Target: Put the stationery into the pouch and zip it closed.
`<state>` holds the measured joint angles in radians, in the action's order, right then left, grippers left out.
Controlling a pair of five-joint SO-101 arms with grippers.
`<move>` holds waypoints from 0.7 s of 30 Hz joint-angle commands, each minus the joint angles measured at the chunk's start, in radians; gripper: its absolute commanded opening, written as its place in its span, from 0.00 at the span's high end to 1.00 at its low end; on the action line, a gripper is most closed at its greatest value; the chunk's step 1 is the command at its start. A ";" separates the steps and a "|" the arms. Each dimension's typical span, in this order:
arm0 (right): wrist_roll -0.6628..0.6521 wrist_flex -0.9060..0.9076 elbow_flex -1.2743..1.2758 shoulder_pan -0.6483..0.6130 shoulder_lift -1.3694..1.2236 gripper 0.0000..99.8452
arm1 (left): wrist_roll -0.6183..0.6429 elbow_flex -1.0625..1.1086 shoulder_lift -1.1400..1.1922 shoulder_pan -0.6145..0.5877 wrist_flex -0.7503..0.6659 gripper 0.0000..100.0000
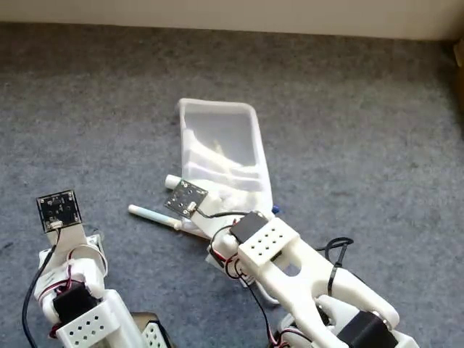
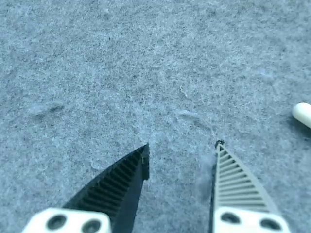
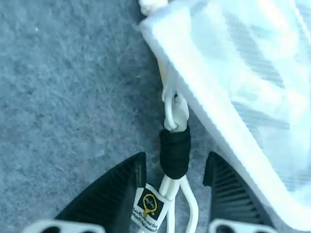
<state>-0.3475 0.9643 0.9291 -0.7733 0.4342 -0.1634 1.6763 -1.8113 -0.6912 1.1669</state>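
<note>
The translucent white pouch lies on the grey carpet with pale items inside. Its black zipper pull, with a white cord and a small tag, sits between the fingers of my right gripper. That gripper is open, with a gap on each side of the pull. A white pen lies on the carpet beside the pouch's near end, and its tip is seen in the left wrist view. My left gripper hangs open over bare carpet, apart from the pen.
A short white cylinder pokes out at the pouch's near left corner. The right arm covers the pouch's near end. Grey carpet spreads all around, and a pale wall edge runs along the far side.
</note>
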 commanded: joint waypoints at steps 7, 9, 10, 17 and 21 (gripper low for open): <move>0.009 -0.107 -0.021 -0.013 -0.077 0.81 | 0.008 0.019 -0.008 0.010 -0.018 0.79; 0.009 -0.113 -0.022 -0.013 -0.101 0.81 | 0.008 0.019 -0.008 0.010 -0.018 0.79; 0.009 -0.113 -0.022 -0.013 -0.110 0.82 | 0.008 0.019 -0.008 0.010 -0.018 0.79; 0.009 -0.111 -0.022 -0.013 -0.117 0.91 | 0.008 0.019 -0.008 0.010 -0.018 0.79; 0.011 -0.097 -0.022 -0.013 -0.113 0.94 | 0.008 0.019 -0.008 0.010 -0.018 0.79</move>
<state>-0.3460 0.8707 0.9291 -0.7748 0.3084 -0.1634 1.6763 -1.8113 -0.6912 1.1669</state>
